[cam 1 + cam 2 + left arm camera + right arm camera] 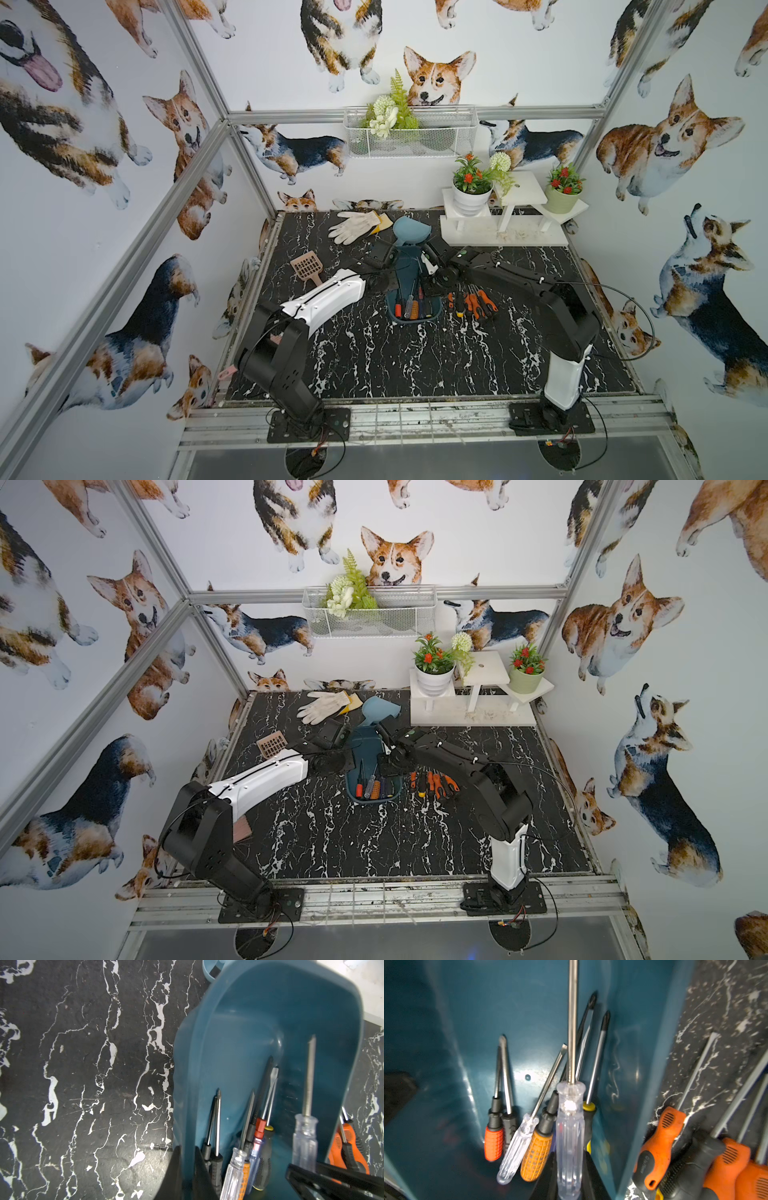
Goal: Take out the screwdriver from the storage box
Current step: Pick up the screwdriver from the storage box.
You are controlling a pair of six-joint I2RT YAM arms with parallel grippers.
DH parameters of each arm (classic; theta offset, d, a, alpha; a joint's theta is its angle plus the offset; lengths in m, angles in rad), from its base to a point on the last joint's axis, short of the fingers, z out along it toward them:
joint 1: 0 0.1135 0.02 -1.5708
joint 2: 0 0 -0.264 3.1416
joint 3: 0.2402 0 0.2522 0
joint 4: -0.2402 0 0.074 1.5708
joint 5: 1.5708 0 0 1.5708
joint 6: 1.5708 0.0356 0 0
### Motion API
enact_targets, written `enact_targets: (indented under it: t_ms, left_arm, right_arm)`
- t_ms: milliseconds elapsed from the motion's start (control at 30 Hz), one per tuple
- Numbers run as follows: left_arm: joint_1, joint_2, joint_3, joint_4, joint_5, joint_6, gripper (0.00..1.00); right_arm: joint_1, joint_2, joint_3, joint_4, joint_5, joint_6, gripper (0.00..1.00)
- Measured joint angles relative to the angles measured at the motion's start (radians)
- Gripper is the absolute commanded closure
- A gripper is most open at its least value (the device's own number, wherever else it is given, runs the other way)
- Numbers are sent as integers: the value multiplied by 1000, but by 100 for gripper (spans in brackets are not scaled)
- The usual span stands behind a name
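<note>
White glove, blue dustpan, brown slotted scoop on marbled table.

The left arm and right arm are black-jointed, each with a glossy white shell and thin black cables.

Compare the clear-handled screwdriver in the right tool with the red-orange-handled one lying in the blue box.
The clear-handled screwdriver has a see-through fluted handle; the red-orange-handled screwdriver has an opaque gridded grip with a black collar. The clear-handled one is clamped in the right tool; the red-orange one lies loose in the storage box. Both shafts point toward the same end of the box.
</note>
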Motion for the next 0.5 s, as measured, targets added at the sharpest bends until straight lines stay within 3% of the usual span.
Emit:
enact_targets:
  t_ms: [500]
  left_arm:
    - [0, -3, 0, 0, -2, 0, 100]
  right_arm:
    - [-72, -176, -91, -14, 98, -50, 100]
